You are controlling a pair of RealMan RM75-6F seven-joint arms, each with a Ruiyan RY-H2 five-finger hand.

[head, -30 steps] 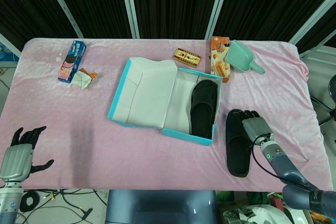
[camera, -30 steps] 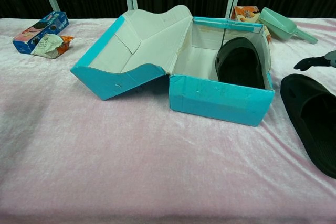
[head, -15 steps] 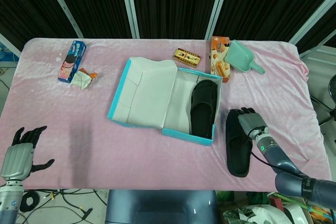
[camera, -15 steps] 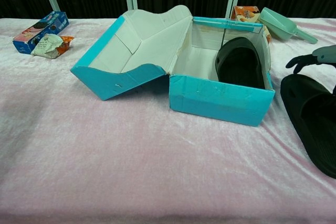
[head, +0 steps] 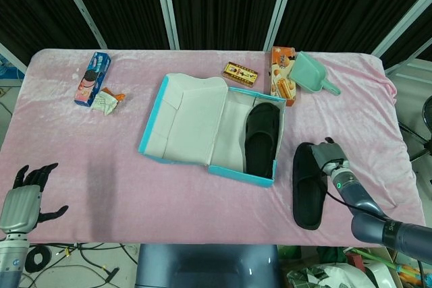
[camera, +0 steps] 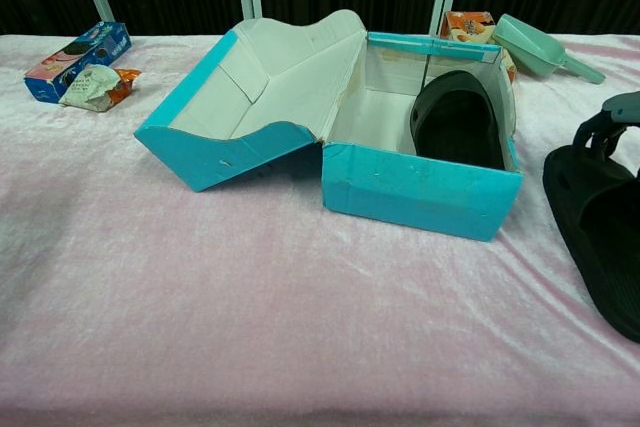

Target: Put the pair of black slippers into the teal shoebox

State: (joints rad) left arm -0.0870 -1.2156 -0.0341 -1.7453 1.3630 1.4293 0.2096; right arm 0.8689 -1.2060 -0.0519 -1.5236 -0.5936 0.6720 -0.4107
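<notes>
The teal shoebox (head: pixel 219 166) (camera: pixel 420 190) stands mid-table, its lid (head: pixel 185 116) folded open to the left. One black slipper (head: pixel 262 136) (camera: pixel 456 125) lies inside along the box's right wall. The second black slipper (head: pixel 308 185) (camera: pixel 600 227) lies flat on the pink cloth just right of the box. My right hand (head: pixel 327 156) (camera: pixel 608 123) sits at that slipper's far end, fingers curled down over its strap and gripping it. At the front left edge, my left hand (head: pixel 24 202) hovers with fingers spread and nothing in it; the chest view does not show it.
Along the back stand a small yellow box (head: pixel 241 72), an orange box (head: pixel 283 75) (camera: pixel 470 25) and a green scoop (head: pixel 312 73) (camera: pixel 540 47). A blue cookie box (head: pixel 93 79) (camera: pixel 78 59) and a crumpled wrapper (head: pixel 108 101) lie at the far left.
My right hand went from fingers spread above the slipper's toe to fingers curled down onto its strap. The slipper shifted slightly right. The left hand stayed put.
</notes>
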